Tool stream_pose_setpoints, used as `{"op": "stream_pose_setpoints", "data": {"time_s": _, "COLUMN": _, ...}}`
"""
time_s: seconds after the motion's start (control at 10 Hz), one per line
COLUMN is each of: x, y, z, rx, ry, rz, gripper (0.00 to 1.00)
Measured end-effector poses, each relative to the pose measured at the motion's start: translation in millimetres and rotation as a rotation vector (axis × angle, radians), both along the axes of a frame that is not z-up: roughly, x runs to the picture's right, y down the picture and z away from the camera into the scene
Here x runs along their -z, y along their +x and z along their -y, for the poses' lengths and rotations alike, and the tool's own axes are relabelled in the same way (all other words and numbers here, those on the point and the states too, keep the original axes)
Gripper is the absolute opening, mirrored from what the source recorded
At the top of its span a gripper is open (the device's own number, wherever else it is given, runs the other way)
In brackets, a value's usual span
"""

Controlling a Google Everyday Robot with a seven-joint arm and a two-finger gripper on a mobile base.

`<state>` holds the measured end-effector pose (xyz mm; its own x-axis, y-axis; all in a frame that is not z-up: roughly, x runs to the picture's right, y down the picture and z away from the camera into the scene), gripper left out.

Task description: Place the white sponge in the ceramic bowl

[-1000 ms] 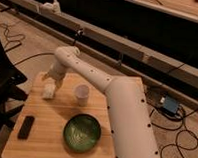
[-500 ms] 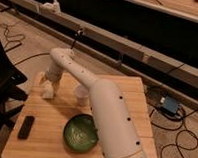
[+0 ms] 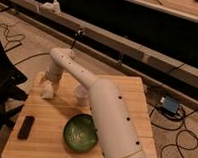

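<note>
The white sponge (image 3: 47, 93) is a pale block near the far left edge of the wooden table (image 3: 49, 141), partly hidden by the gripper. My gripper (image 3: 46, 85) hangs right over it at the end of the long white arm, open, with its fingers down around the sponge's top. Whether they touch it I cannot tell. The green ceramic bowl (image 3: 79, 133) sits near the table's front, to the right of and nearer than the sponge. The arm covers its right rim.
A small translucent white cup (image 3: 82, 96) stands between the sponge and the bowl. A black rectangular device (image 3: 26, 127) lies at the front left. A black chair (image 3: 2, 88) stands left of the table. Cables and a blue box (image 3: 168, 104) lie on the floor at the right.
The gripper has stayed over the sponge, shifting slightly left. The arm's thick forearm has swung left and now overlaps the bowl's right side.
</note>
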<state>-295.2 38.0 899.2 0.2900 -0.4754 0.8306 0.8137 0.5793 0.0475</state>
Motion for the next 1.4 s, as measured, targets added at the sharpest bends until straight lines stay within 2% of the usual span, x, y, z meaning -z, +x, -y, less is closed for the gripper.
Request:
{"op": "stream_pose_setpoints", "data": {"time_s": 0.3, "x": 17.6, "y": -9.3, "z": 6.8, "rx": -0.002, "ry": 0.025, "rz": 0.079, "gripper": 0.65}}
{"op": "stream_pose_setpoints", "data": {"time_s": 0.5, "x": 19.9, "y": -11.4, "z": 3.2, "rx": 0.009, "ry": 0.024, "rz": 0.11, "gripper": 0.65}}
{"op": "stream_pose_setpoints", "data": {"time_s": 0.8, "x": 14.8, "y": -11.7, "z": -5.4, "rx": 0.024, "ry": 0.004, "rz": 0.118, "gripper": 0.65}}
{"op": "stream_pose_setpoints", "data": {"time_s": 1.1, "x": 2.1, "y": -3.0, "z": -12.4, "rx": 0.022, "ry": -0.025, "rz": 0.102, "gripper": 0.65}}
{"op": "stream_pose_setpoints", "data": {"time_s": 1.4, "x": -4.6, "y": -2.0, "z": -12.6, "rx": 0.018, "ry": -0.034, "rz": 0.097, "gripper": 0.65}}
